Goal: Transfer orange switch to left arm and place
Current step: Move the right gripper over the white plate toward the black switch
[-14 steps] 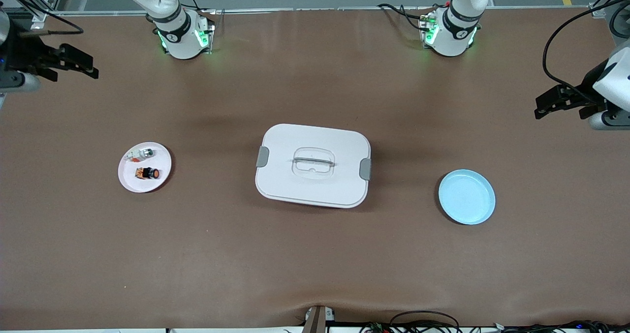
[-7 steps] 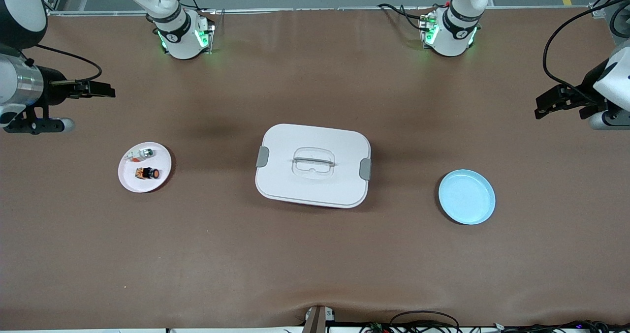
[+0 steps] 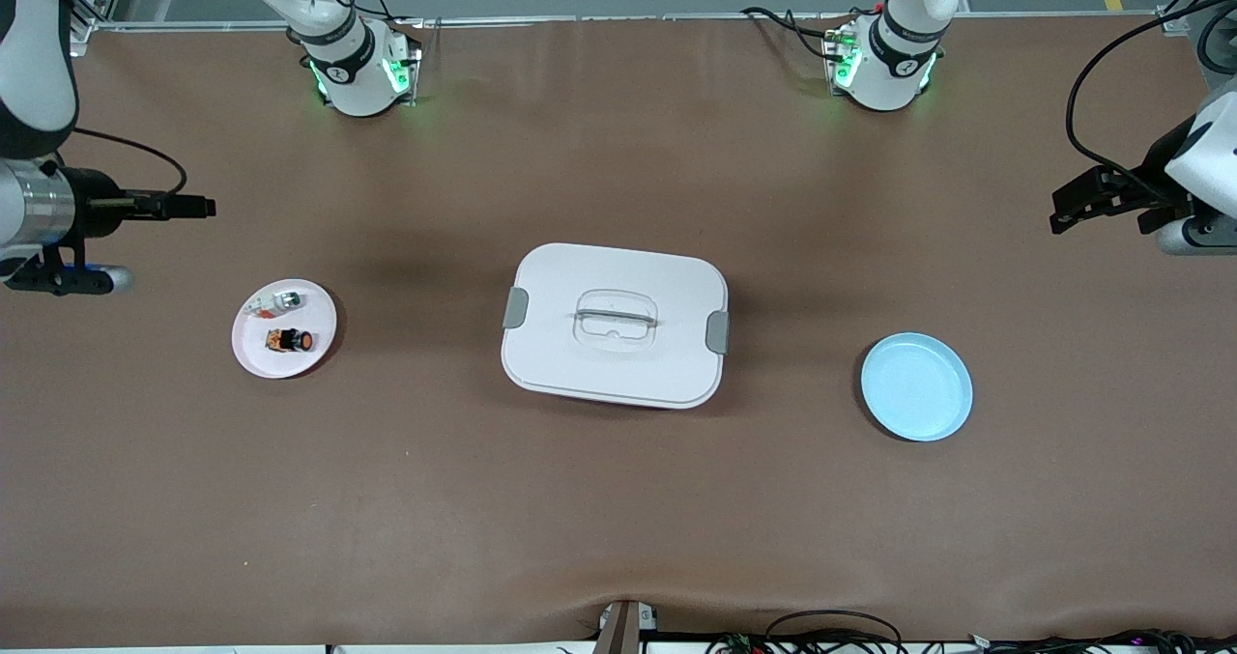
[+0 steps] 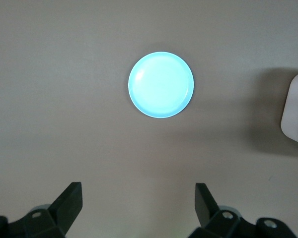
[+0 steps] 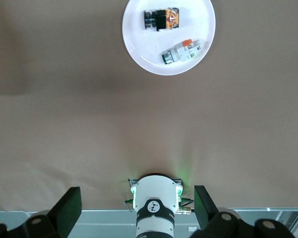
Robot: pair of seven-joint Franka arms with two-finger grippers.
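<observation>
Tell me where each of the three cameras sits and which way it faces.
Front view: high across the table, facing both arm bases; box central.
Left wrist view: looks down past the open left gripper at the blue plate.
Right wrist view: looks down past the open right gripper at the pink plate holding the orange switch.
Each plate also shows in the front view.

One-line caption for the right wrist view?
Open right gripper high over the table; orange switch and a silver-and-white part on the pink plate.

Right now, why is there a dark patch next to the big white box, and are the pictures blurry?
Front view: soft shadows lie on the table around the box, cast by overhead light; everything looks sharp. Left wrist view: the blue plate glows pale, slightly overexposed. Right wrist view: the pink plate looks washed-out white.
</observation>
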